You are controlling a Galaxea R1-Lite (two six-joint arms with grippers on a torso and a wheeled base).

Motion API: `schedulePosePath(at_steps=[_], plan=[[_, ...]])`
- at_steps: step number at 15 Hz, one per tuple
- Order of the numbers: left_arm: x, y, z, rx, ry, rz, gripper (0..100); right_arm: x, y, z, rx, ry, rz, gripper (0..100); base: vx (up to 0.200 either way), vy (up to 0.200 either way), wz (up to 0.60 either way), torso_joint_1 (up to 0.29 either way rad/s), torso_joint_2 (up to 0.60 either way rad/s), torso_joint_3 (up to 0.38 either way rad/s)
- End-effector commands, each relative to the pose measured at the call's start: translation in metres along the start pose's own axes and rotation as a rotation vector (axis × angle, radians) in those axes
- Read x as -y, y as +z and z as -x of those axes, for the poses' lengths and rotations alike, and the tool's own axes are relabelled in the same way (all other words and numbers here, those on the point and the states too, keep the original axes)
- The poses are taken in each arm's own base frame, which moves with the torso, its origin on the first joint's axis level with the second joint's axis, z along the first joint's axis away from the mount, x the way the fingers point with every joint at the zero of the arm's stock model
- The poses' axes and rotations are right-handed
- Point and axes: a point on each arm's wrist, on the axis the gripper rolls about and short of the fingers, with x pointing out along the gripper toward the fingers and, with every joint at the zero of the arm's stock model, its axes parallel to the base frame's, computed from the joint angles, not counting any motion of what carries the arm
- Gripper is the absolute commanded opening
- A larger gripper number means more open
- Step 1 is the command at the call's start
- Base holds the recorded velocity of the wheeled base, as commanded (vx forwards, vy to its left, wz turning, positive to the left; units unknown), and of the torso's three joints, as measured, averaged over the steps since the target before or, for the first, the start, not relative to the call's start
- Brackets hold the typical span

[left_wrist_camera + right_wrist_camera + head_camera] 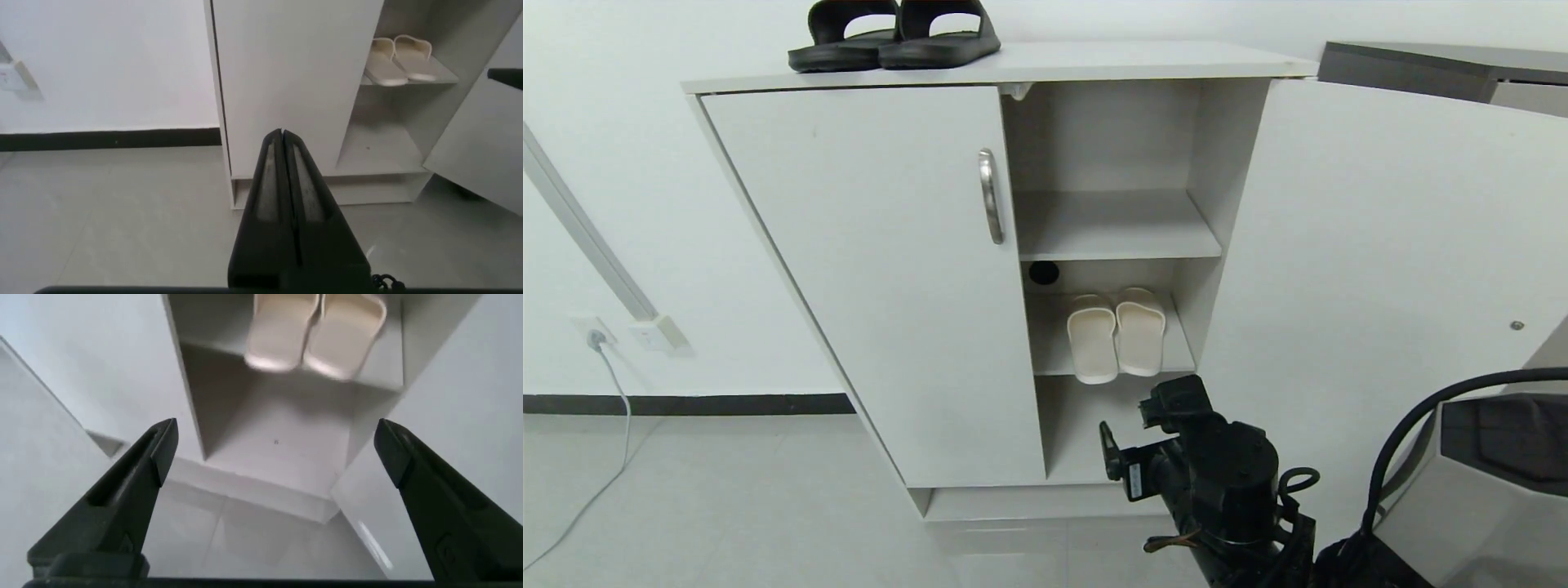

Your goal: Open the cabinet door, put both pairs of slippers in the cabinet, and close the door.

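We see rt arm [1229, 482] all black: round motor housing, small white label, thin looped wires, thick black cable [1401, 425] arcing beside. Left tool [282, 139] & rt tool [275, 433]: black, long wedge fingers, left's faces greyish.

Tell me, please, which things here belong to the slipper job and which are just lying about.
Job: cabinet, its open right door, black slippers on top, cream slippers in the middle compartment, open right claw, shut left claw.
Lying about: wall socket with its cable, grey unit beyond the open door.
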Motion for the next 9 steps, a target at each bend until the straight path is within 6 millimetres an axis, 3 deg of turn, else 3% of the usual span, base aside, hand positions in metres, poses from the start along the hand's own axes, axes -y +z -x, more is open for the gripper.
schedulePosePath(at_steps=[1, 9], plan=[[0.0000, 0.0000, -0.0001, -0.001, 0.001, 0.000, 0, -0.0010, -0.0012, 0.0018, 0.001, 0.008, 0.001, 100, 0.000, 0.200, 0.00, 0.007, 0.01, -0.002], [0.0000, 0.0000, -0.0001, -0.001, 0.001, 0.000, 0, 0.0053, -0.0049, 0.0003, 0.047, 0.023, 0.039, 100, 0.000, 0.200, 0.00, 0.004, 0.00, 0.003]])
